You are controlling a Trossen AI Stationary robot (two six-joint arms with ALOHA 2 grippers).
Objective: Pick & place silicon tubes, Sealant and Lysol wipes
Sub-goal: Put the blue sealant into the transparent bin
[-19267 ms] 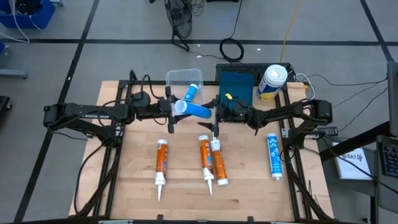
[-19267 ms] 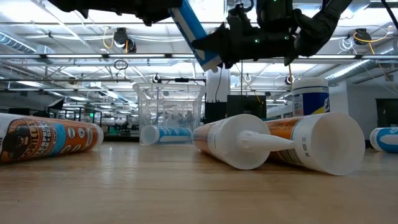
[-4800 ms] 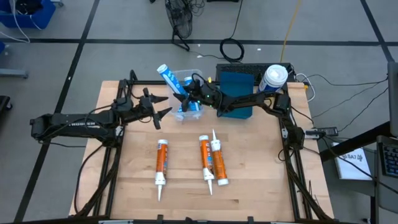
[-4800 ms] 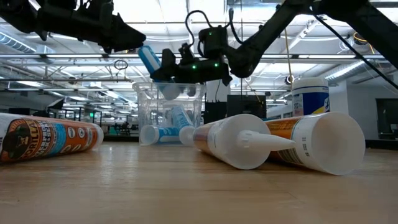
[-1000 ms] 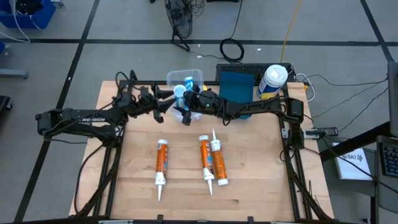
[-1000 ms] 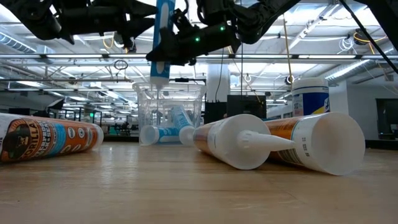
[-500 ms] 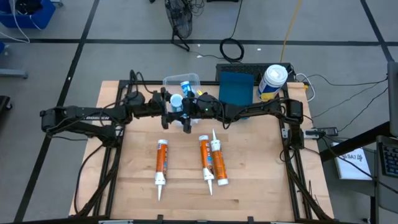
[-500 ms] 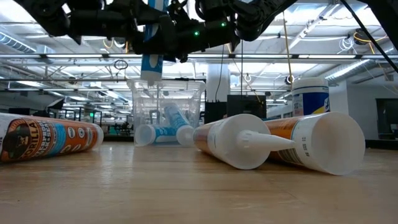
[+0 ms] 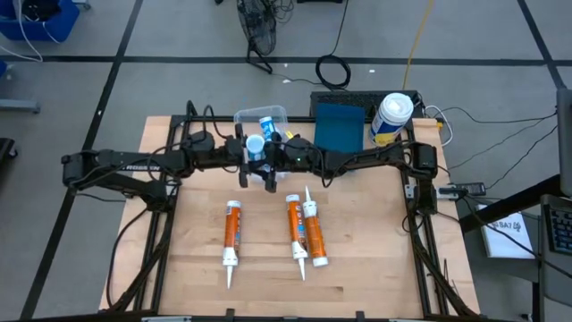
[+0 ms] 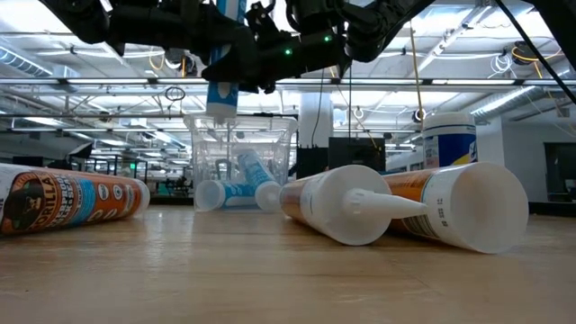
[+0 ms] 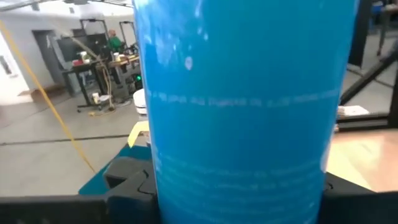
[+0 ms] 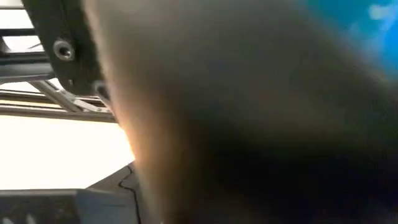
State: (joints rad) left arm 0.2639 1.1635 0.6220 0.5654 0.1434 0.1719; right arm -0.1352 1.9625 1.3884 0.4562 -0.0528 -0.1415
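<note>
A blue tube point(image 9: 256, 144) stands upright in the air in front of the clear bin point(image 9: 243, 117), with my left gripper point(image 9: 248, 161) shut on it. It fills the left wrist view point(image 11: 242, 93). My right gripper point(image 9: 271, 161) is close on the tube's right side; its wrist view is blocked by something dark. The bin holds more blue tubes point(image 10: 236, 184). Three orange tubes point(image 9: 232, 234) point(image 9: 294, 229) point(image 9: 313, 234) lie on their sides on the table's near half. The Lysol wipes point(image 9: 391, 116) stand upright at the far right. My left gripper pinches the blue tube's round barrel point(image 11: 186, 180) between its two fingers point(image 11: 127, 183), one on each side. The fingers come level from the table's left and lie across the tube. The tube stands upright, its lower end point(image 10: 220, 108) clear of the table.
A dark blue box point(image 9: 340, 125) stands between the bin and the wipes. Black frame rails point(image 9: 416, 206) run along the table's sides. Bare wood point(image 9: 357, 233) lies to the right of the orange tubes and along the near edge.
My left gripper has gone toward the table's right edge to the blue tube, rolled, and shut on its barrel. The tube has been turned upright in the air, shifting a little toward the left.
</note>
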